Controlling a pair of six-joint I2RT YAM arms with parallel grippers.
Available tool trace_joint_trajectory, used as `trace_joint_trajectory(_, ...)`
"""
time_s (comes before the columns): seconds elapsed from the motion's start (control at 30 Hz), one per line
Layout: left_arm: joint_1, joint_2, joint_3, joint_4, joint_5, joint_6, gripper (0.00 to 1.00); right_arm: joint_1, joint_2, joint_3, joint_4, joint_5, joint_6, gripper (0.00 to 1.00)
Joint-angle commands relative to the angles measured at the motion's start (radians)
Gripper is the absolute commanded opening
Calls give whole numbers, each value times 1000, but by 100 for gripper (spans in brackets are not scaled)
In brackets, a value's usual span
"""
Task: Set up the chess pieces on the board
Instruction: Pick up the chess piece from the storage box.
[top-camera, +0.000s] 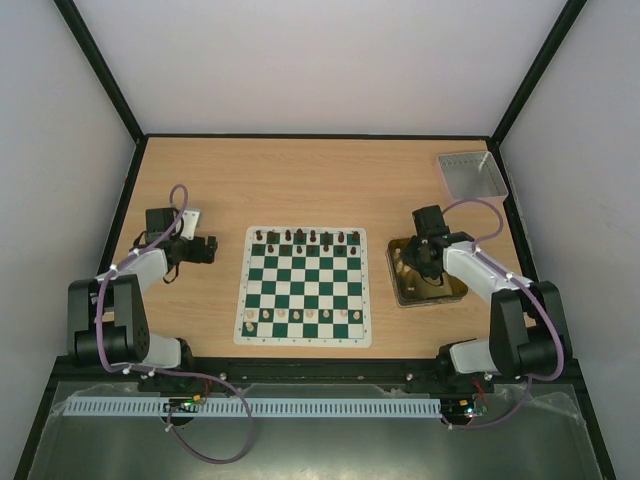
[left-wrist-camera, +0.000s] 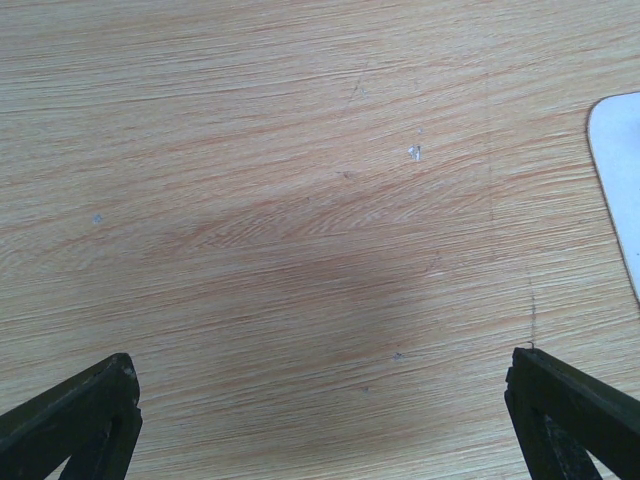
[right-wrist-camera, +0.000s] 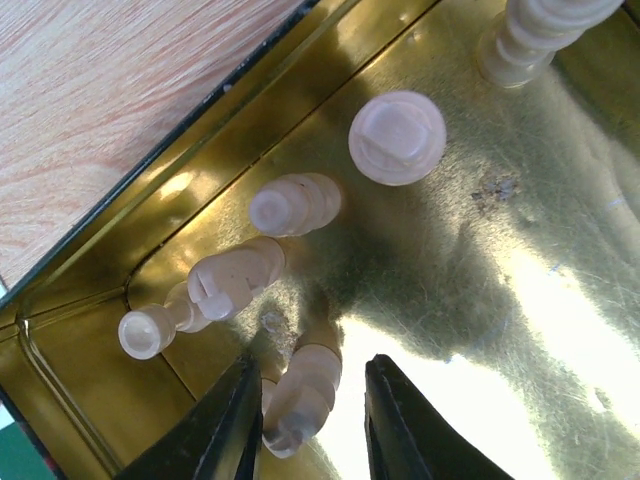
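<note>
Nearest our right wrist camera, the right gripper (right-wrist-camera: 310, 405) stood with its fingers parted on either side of a cream piece (right-wrist-camera: 300, 390) lying on its side in the gold tin (right-wrist-camera: 200, 165). The left finger looked to touch it and the right stood just clear, so nothing was pinched.

By size, we saw the wooden table (top-camera: 300, 180) first. The board (top-camera: 305, 285) lay at its middle, with a dark row (top-camera: 300, 237) along the far edge and a cream row (top-camera: 295, 315) toward our edge. The tin sat just right of the board, and a grey tray (top-camera: 472, 175) lay near the far right corner. Our left gripper (left-wrist-camera: 320, 420) hung spread wide and empty over bare wood, left of the board. Several loose pieces (right-wrist-camera: 295, 205) lay tumbled in the tin's corner.

We judged them light, hard and smooth, apt to roll or squirt away on the slick metal. A square grip across the narrow waist seemed the best hold.
</note>
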Motion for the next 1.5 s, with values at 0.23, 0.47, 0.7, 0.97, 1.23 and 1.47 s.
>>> trace_joint_trajectory(0.23, 3, 4, 20, -19, 13, 13, 99, -4, -4, 25, -43, -44, -11, 28)
trace_joint_trajectory(0.47, 3, 5, 20, -19, 13, 12, 99, -3, 24, 36, -31, -70, -11, 27)
trace_joint_trajectory(0.7, 2, 10, 20, -20, 20, 14, 99, -3, 35, 52, -41, -60, -20, 22)
trace_joint_trajectory(0.97, 3, 13, 24, -21, 22, 13, 99, -4, 29, 45, -48, -64, -32, 18)
trace_joint_trajectory(1.23, 3, 14, 25, -22, 23, 14, 99, -4, 40, 18, -37, -65, -48, 18)
trace_joint_trajectory(1.47, 3, 13, 24, -23, 27, 15, 99, -2, 57, 9, -31, -68, -54, 15)
